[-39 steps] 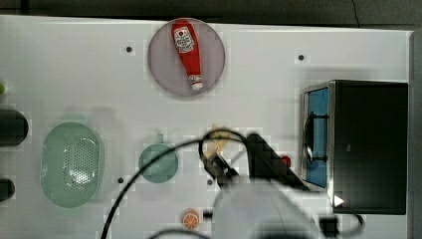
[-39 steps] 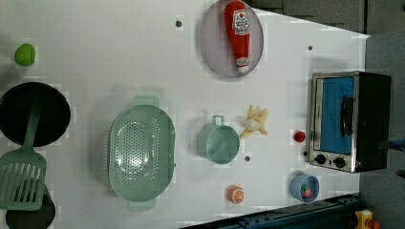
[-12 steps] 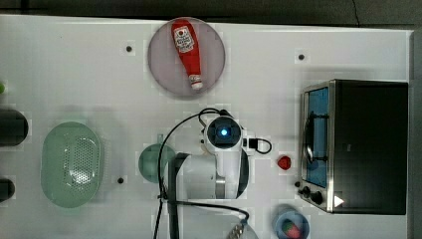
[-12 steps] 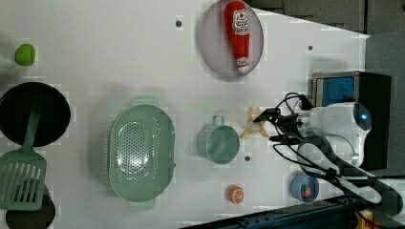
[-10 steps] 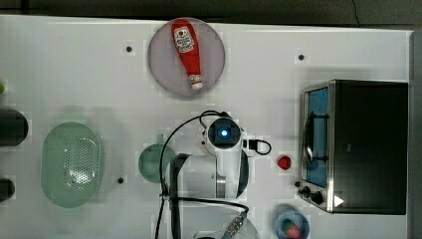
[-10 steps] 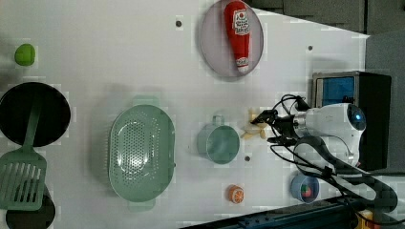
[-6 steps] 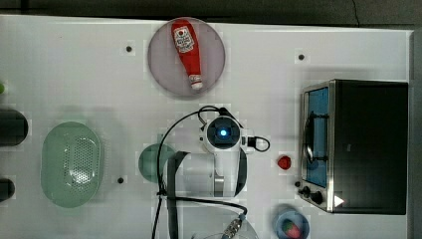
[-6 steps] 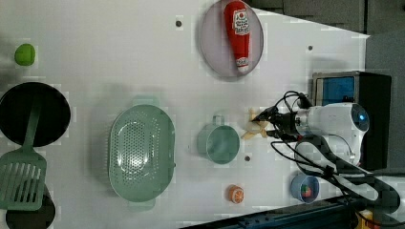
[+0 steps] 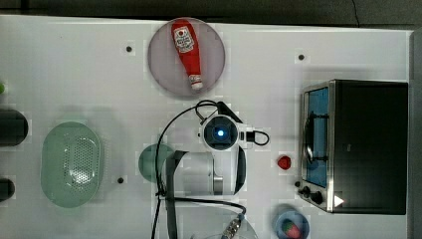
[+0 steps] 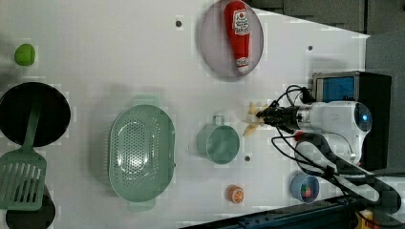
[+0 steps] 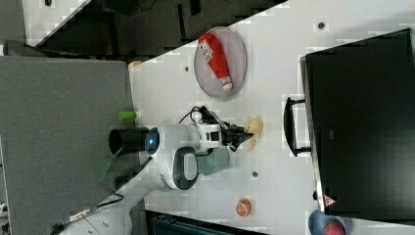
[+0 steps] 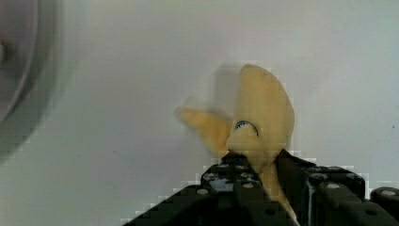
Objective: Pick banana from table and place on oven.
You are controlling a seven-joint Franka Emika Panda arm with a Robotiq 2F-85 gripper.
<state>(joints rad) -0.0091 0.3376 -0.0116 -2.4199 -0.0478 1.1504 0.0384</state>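
Two black fingers point(image 12: 235, 181) pinch tight on the banana point(image 12: 261, 120), jaws closed to a narrow gap with the pale yellow fruit wedged between them in the wrist view. Peel flaps splay outward, and a small blue sticker sits on the skin. Over in the left view, the gripper point(image 10: 264, 114) meets the banana point(image 10: 250, 125) right of centre, low against the white table point(image 10: 119, 57), between the green cup point(image 10: 218, 141) and the oven point(image 10: 351, 88) at the left view's right edge.
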